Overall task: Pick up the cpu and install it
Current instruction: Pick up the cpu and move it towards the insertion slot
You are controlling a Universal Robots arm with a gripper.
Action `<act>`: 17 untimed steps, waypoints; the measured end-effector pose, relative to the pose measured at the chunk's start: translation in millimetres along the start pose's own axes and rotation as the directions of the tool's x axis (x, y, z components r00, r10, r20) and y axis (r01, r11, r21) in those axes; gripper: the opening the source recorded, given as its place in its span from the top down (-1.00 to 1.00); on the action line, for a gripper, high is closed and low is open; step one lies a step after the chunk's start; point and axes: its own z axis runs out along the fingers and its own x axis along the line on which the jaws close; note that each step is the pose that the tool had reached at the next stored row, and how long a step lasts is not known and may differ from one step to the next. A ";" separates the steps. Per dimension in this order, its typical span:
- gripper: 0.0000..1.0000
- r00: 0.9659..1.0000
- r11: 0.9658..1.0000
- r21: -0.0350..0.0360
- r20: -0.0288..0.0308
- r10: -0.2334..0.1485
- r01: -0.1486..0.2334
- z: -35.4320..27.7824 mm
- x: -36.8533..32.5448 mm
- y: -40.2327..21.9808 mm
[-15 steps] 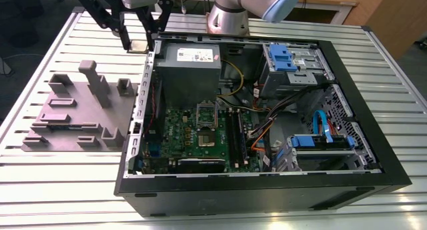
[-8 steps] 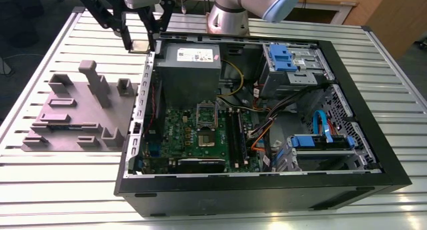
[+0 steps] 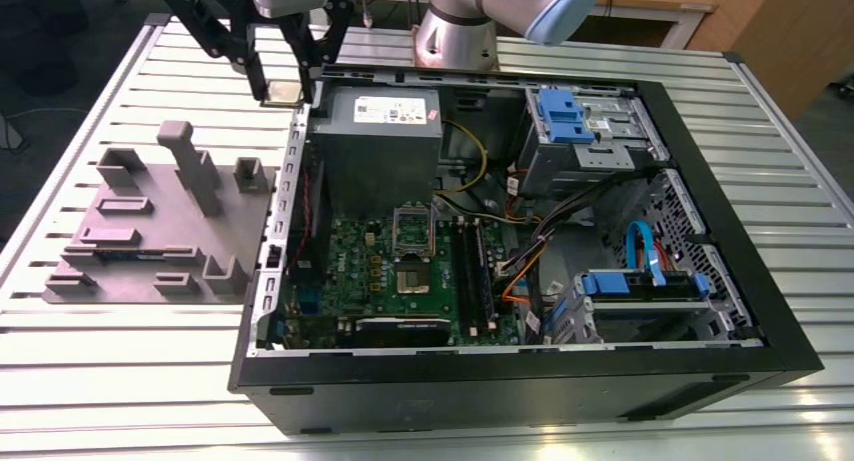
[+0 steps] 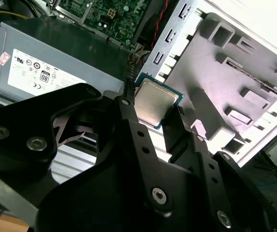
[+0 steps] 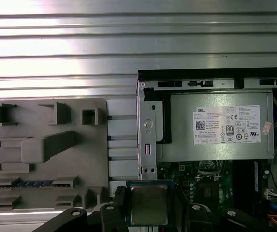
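Cpu (image 4: 156, 101) hangs clamped between the gripper (image 3: 284, 83) fingers, above the computer case (image 3: 534, 386) edge, beside the grey box (image 3: 380, 141).

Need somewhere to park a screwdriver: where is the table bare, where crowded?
Bare table: the strip between the grey fixture and the exterior view's bottom edge, and beyond the computer case at that view's right. Crowded: inside the case, and its corner where the end effector holds the cpu.

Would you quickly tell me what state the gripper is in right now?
The gripper is closed, holding the cpu between its fingers.
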 end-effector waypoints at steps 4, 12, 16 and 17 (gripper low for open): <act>0.06 1.000 1.000 0.000 0.000 0.000 0.000 0.1 -1.4 0.1; 0.06 1.000 1.000 0.000 0.000 0.000 0.000 0.1 -4.2 0.2; 0.06 1.000 1.000 0.000 0.000 0.000 0.000 0.1 -5.5 0.2; 0.06 1.000 1.000 0.000 0.000 0.000 0.000 0.1 -5.8 0.2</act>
